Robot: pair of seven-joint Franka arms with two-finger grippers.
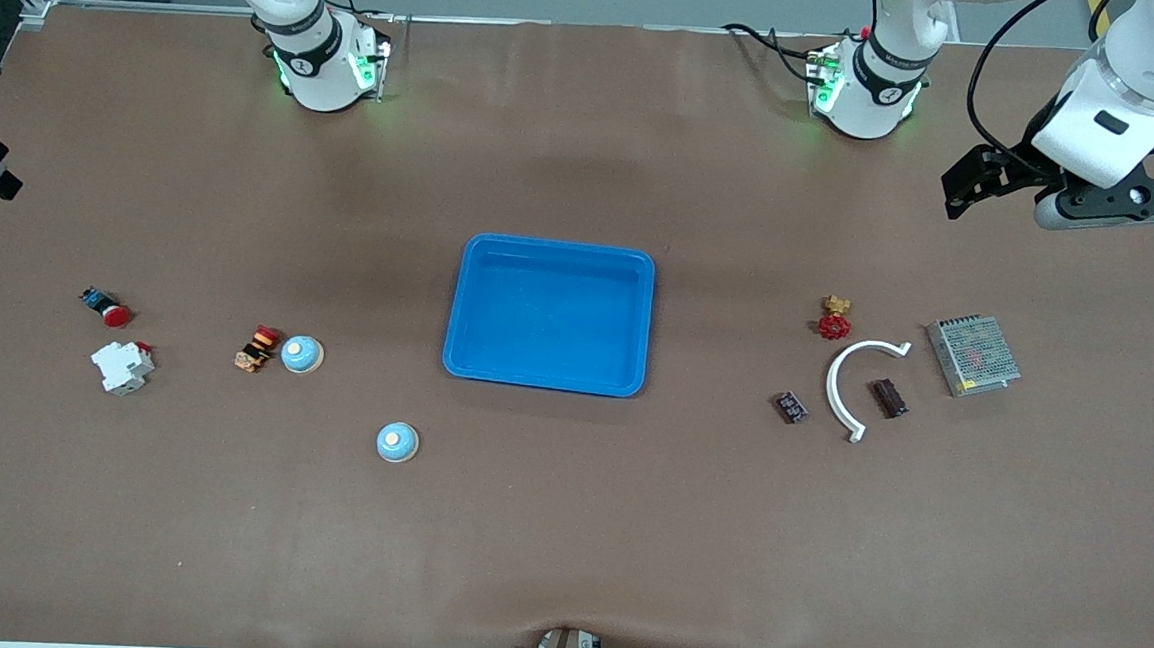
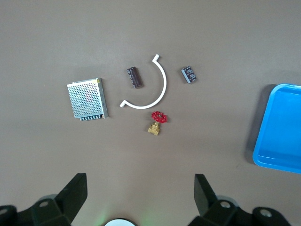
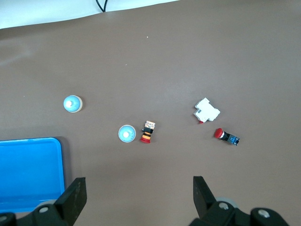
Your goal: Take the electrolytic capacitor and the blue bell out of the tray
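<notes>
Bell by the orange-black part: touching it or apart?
Apart. The bell sits right beside the orange-black part; the right wrist view shows a small gap.

brown table point(image 1: 564, 544) carries a blue tray point(image 1: 545, 380) at its middle. toward the right arm's end: two blue bells point(image 1: 302, 353) point(image 1: 396, 441), an orange-black part point(image 1: 257, 348) just beside the first bell, a white block point(image 1: 121, 367), a red push button point(image 1: 107, 307). toward the left arm's end: red-handled brass valve point(image 1: 835, 318), white curved strip point(image 1: 849, 381), two dark capacitors point(image 1: 790, 407) point(image 1: 887, 397), metal mesh box point(image 1: 973, 355).
</notes>
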